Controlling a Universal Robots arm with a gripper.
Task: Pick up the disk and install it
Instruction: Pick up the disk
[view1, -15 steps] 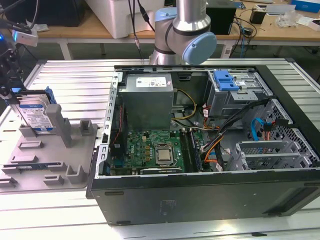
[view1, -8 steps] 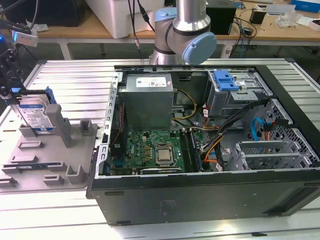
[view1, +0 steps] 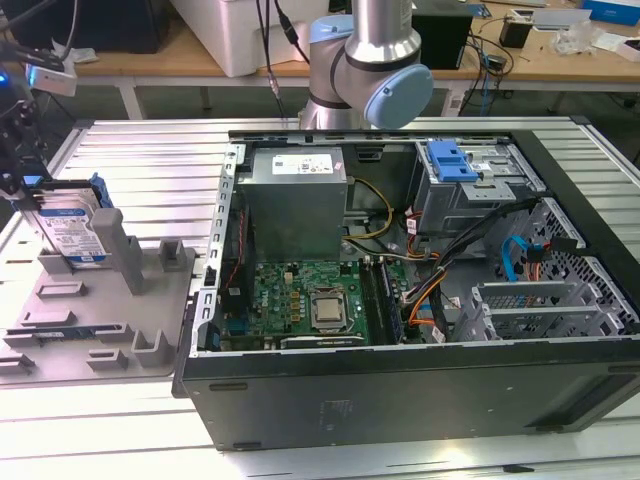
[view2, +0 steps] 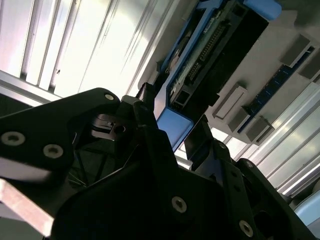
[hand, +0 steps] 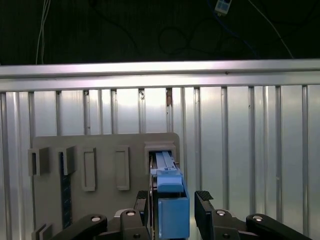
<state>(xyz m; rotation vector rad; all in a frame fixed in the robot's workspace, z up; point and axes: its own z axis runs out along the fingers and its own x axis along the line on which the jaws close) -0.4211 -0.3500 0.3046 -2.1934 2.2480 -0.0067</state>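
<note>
Arm's gripper (hand: 173, 196) straddles disk (hand: 169, 172) — fingers spread, slight gap, not pinching. It stands on edge in grey holder (view1: 110, 330), exterior view's left, outside PC case (view1: 400, 395) — top edge grabbable.

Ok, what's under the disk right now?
The disk stands on edge in a slot of the grey tray, which lies on the slatted table. The disk's bottom edge, down in the slot, is hidden.
</note>
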